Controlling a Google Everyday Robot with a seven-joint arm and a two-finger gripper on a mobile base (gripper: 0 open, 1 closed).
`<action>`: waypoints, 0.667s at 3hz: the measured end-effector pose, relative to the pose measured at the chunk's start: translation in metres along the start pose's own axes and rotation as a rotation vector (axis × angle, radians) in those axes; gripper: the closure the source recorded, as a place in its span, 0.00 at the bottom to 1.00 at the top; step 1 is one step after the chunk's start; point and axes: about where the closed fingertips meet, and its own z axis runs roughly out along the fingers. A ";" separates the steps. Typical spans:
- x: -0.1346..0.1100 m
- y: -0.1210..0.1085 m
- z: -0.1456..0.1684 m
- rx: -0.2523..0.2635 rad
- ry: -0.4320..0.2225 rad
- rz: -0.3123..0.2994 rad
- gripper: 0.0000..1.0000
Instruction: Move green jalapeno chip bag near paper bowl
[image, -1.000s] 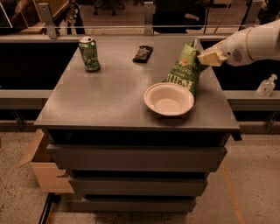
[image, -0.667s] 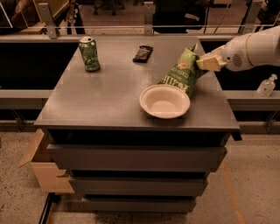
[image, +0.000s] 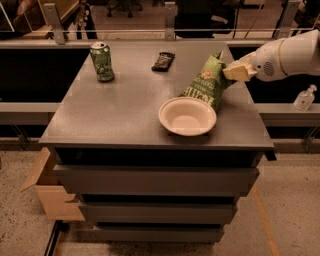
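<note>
The green jalapeno chip bag (image: 206, 83) stands tilted on the grey cabinet top (image: 125, 110), its lower end touching the far rim of the paper bowl (image: 187, 116). The bowl sits near the front right of the top. My gripper (image: 233, 71) comes in from the right on a white arm and is opening at the bag's upper right edge.
A green drink can (image: 102, 61) stands at the back left. A small dark flat packet (image: 163, 60) lies at the back middle. A cardboard box (image: 47, 187) sits on the floor at the left. A small bottle (image: 304, 98) stands on the ledge at the right.
The bag and bowl appear shifted slightly left in the view; the gripper is now letting go of the bag beside the bowl.
</note>
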 end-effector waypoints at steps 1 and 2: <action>-0.001 0.002 0.003 -0.006 0.000 -0.001 0.26; -0.001 0.003 0.005 -0.010 0.001 -0.002 0.05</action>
